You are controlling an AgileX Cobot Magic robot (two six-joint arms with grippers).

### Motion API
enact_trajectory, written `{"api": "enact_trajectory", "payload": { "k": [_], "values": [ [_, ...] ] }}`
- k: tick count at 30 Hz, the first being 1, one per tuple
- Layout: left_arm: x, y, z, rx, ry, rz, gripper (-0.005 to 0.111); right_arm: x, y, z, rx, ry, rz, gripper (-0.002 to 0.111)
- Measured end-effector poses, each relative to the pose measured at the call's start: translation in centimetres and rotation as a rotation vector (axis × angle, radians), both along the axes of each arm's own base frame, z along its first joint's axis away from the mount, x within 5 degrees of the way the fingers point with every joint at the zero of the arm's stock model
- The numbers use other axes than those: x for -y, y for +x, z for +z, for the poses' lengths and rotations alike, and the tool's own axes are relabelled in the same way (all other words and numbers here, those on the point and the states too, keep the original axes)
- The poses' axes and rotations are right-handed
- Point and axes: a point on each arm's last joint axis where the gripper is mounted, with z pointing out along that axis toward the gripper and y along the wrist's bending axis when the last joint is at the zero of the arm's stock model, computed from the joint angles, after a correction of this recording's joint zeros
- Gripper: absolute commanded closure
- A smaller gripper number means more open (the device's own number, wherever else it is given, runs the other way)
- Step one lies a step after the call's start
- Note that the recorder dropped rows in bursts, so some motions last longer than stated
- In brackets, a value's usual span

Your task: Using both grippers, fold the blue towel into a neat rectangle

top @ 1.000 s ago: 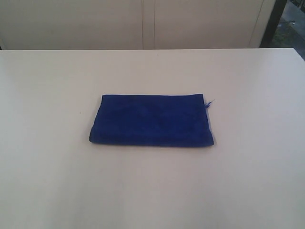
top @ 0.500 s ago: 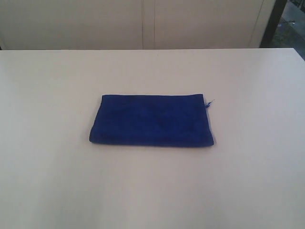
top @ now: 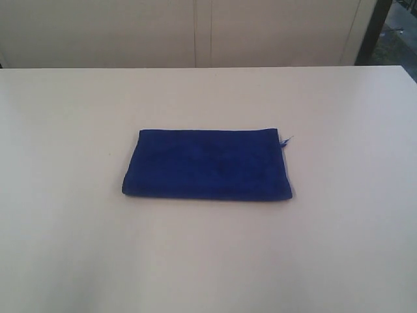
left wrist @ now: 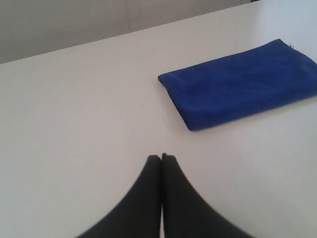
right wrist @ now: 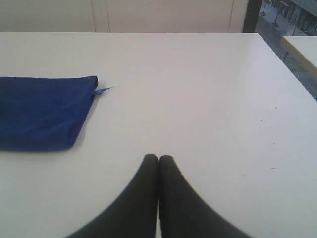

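Observation:
The blue towel lies flat on the white table as a folded rectangle, with a loose thread at its far right corner. Neither arm shows in the exterior view. In the left wrist view my left gripper is shut with nothing in it, well back from the towel. My right gripper is likewise shut and empty, off to the side of the towel, whose thread points toward it.
The white table spreads wide around the towel. Pale cabinet doors stand behind its far edge. A dark post rises at the back right, and a second table's corner lies past the right edge.

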Motion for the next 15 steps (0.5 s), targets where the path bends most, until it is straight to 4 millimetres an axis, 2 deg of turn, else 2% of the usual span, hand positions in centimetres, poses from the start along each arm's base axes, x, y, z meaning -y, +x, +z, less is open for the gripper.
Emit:
{"api": "enact_trajectory", "payload": {
  "k": [7,15],
  "values": [
    [-0.1,0.0,-0.2,-0.003,0.019,0.004,0.107,0.0,0.0,0.0,0.0,0.0,0.0,0.108],
    [-0.4,0.4,-2.7,-0.066,0.086,0.024,0.107,0.0,0.0,0.0,0.0,0.0,0.0,0.108]
  ]
}}
